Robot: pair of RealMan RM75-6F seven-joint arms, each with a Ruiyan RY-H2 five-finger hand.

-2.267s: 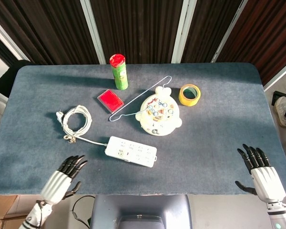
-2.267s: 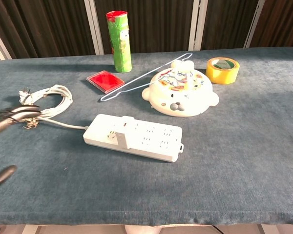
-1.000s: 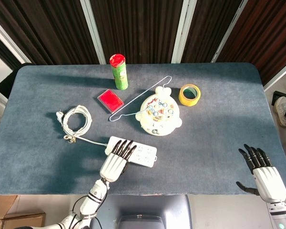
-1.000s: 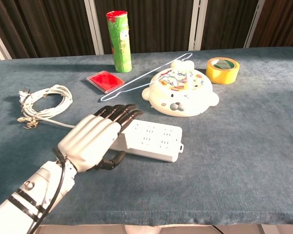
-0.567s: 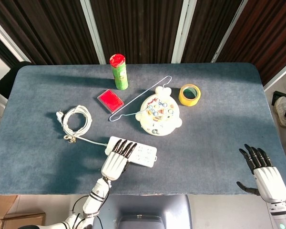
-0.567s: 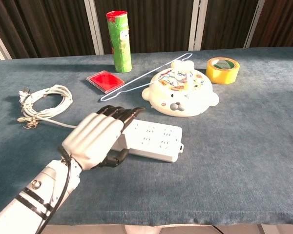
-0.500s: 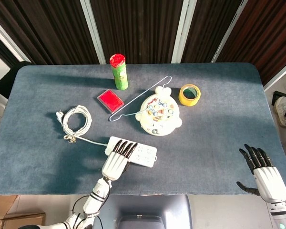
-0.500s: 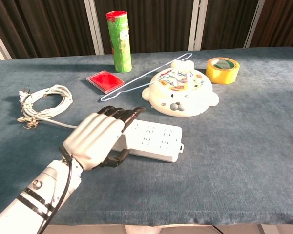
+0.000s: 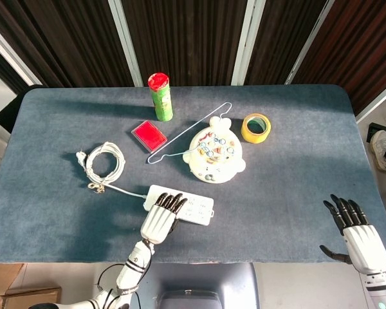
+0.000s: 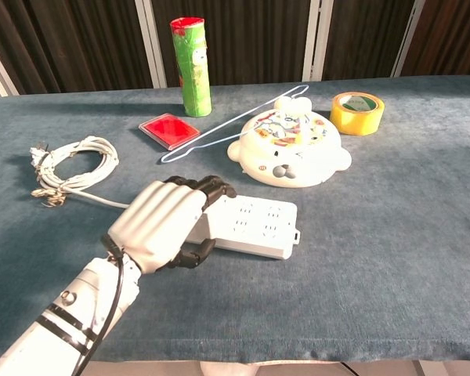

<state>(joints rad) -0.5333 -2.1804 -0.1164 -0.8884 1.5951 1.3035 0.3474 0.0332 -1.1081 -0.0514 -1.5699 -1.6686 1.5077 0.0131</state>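
— Near the front edge of the bench (image 9: 296,193), what is the left hand (image 10: 160,223) doing?
— Its fingers (image 10: 207,186) are grasping the plug adapter on the white power strip (image 9: 192,207), thumb curled under its near side. The cord (image 9: 103,161) lies coiled to the left.
— And the right hand (image 9: 360,235)?
— Fingers released and spread, holding nothing, at the bench's right front corner, well apart from the strip.

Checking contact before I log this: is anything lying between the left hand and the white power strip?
A white plug adapter is. The left hand lies directly over the near end of the power strip, fingers curled round the adapter's far side, thumb at its near side.
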